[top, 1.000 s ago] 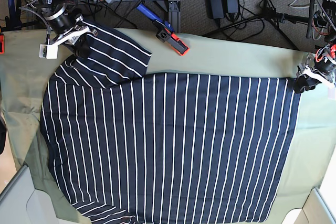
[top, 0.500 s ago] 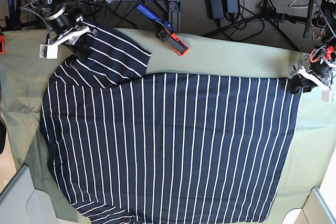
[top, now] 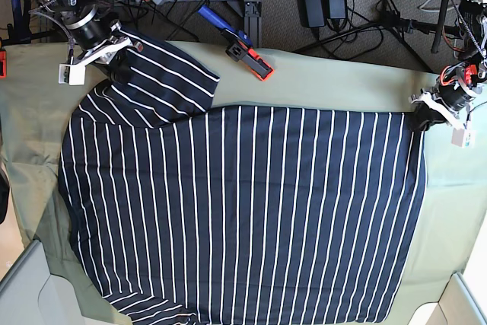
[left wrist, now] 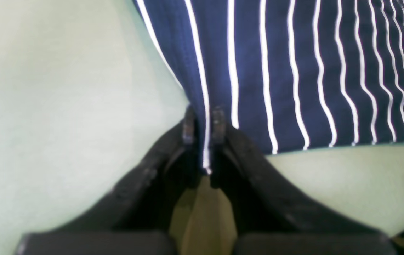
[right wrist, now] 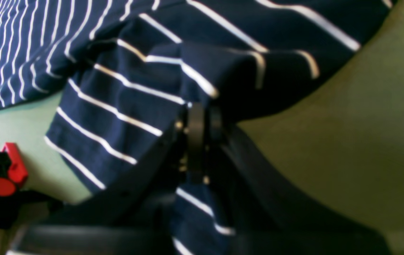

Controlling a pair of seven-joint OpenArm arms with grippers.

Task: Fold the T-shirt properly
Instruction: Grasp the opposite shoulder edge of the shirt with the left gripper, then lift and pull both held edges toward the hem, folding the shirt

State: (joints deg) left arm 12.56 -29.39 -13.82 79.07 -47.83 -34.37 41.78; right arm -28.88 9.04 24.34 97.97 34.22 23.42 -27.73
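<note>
Change since earlier picture: left gripper (top: 423,120) has closed on the far right corner of the T-shirt (top: 243,211) and pulled it a little inward; the shirt's right edge now slants instead of running straight.
Right gripper (top: 114,62): at the far left corner of the table, same place as before; in its wrist view its fingers (right wrist: 194,141) are pressed together on a bunched fold of the sleeve (top: 163,74), and striped cloth hangs down below the pinch.
Sleeve: not turned over onto the body, it sticks out past the shirt's far edge at the far left.
T-shirt: spread flat over the pale green cloth (top: 342,81) that covers the table, reaching from near the left edge to near the right edge; the near left sleeve runs out of the picture at the near edge.
Clamp (top: 245,52): blue and orange tool, on the far edge, apart from the shirt.
Left gripper, wrist view: fingers (left wrist: 217,122) together, clamped on the corner of the hem, one white stripe between them.
Done: both far corners are gripped.
Left to do: as I judge, nearly everything; the body has no fold yet, so the far edge must be brought over to the near edge, and further folds must follow.
</note>
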